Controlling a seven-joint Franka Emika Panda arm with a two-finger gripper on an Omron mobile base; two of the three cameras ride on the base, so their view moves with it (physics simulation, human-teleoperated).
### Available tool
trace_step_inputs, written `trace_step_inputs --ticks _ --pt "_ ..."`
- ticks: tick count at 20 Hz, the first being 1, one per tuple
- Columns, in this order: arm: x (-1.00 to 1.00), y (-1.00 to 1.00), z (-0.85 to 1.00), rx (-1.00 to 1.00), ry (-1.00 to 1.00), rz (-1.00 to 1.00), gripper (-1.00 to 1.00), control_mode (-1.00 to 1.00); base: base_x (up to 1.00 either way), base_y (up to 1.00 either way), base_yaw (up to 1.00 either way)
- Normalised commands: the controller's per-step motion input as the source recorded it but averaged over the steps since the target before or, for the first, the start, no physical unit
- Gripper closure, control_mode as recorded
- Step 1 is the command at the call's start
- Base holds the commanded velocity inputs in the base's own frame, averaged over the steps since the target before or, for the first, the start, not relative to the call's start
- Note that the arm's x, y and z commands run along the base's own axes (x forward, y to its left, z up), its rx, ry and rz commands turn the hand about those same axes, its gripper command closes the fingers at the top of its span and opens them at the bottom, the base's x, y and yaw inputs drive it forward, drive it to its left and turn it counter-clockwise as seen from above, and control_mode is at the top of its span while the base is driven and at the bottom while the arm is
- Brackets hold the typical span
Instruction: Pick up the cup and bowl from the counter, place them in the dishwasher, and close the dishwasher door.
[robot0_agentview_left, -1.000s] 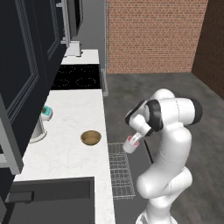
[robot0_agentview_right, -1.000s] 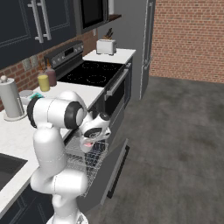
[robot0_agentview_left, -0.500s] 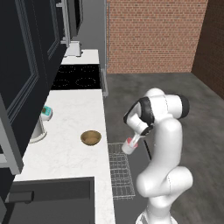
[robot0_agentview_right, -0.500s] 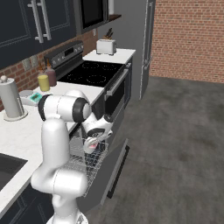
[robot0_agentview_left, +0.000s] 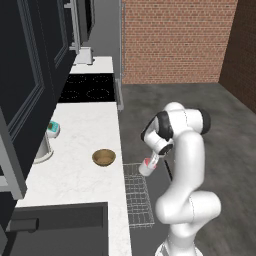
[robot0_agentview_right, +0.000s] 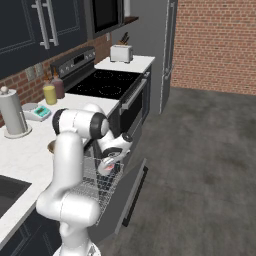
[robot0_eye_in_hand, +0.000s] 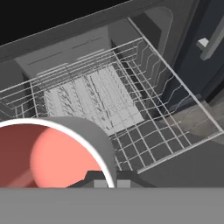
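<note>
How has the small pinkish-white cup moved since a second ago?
Yes. The small pinkish-white cup in the gripper has dropped closer to the grey wire rack.

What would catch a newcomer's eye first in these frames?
The white arm's hand, shut on a small white cup with pinkish-red colouring, hangs over the pulled-out grey wire dishwasher rack. The shallow golden-brown bowl sits on the white marble-look counter, left of the rack.
</note>
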Motion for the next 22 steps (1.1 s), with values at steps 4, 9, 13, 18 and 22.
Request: trace_step_inputs --ticks 4,9,13,18,22 --pt "0.46 0.03 -0.2 0.0 -0.04 0.01 1.0 -1.0 0.0 0.0 0.0" --pt "0.57 0.15 -0.33 0.0 -0.06 0.0 1.0 -1.0 0.0 0.0 0.0" --pt "0.46 0.0 -0.49 0.0 -0.06 0.0 1.0 -1.0 0.0 0.0 0.0" --pt "0.36 0.08 -0.58 0.0 -0.05 0.0 1.0 -1.0 0.0 0.0 0.0" --pt "0.26 0.1 -0.56 0.0 -0.05 0.0 1.0 -1.0 0.0 0.0 0.0"
